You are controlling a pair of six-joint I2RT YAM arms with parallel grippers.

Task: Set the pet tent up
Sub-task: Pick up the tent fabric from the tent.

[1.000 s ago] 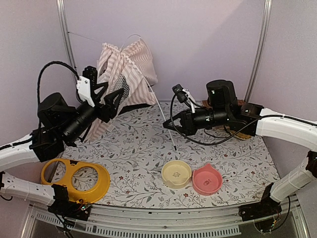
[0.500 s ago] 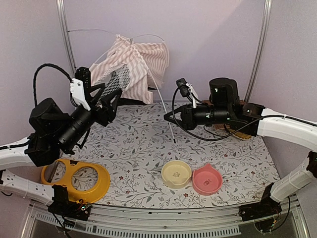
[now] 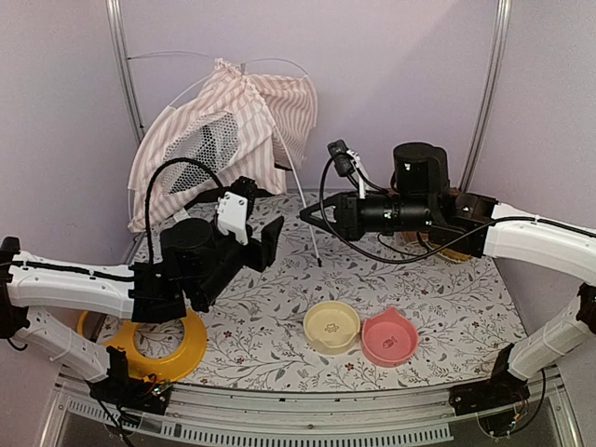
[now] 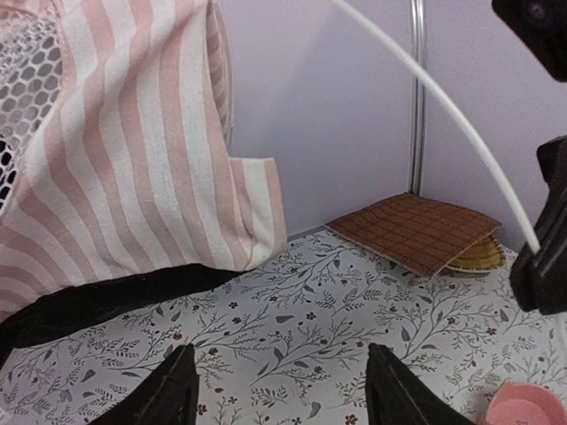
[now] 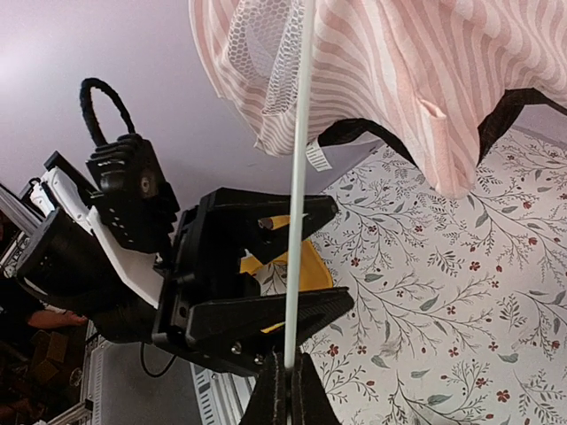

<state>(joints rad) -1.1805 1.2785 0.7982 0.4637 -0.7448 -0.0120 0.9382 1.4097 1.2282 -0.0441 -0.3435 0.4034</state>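
Observation:
The pet tent (image 3: 223,140), pink-and-white striped with a white mesh panel, stands spread against the back wall at the left; it also shows in the left wrist view (image 4: 124,150) and the right wrist view (image 5: 425,80). My right gripper (image 3: 307,213) is shut on one of its thin white poles (image 5: 297,204), which slants down to the table. My left gripper (image 3: 265,237) is open and empty, well above the mat in front of the tent, apart from the fabric. Its fingertips (image 4: 168,390) frame bare floral mat.
A floral mat (image 3: 279,307) covers the table. A yellow double-bowl holder (image 3: 172,345) lies at the front left under the left arm. A cream bowl (image 3: 331,326) and a pink bowl (image 3: 389,337) sit at the front. A brown quilted mat (image 4: 412,232) lies at the back right.
My left gripper has let go of the tent and dropped down and toward the table's middle. The tent has spread open against the back wall. My right gripper has shifted slightly left with the pole.

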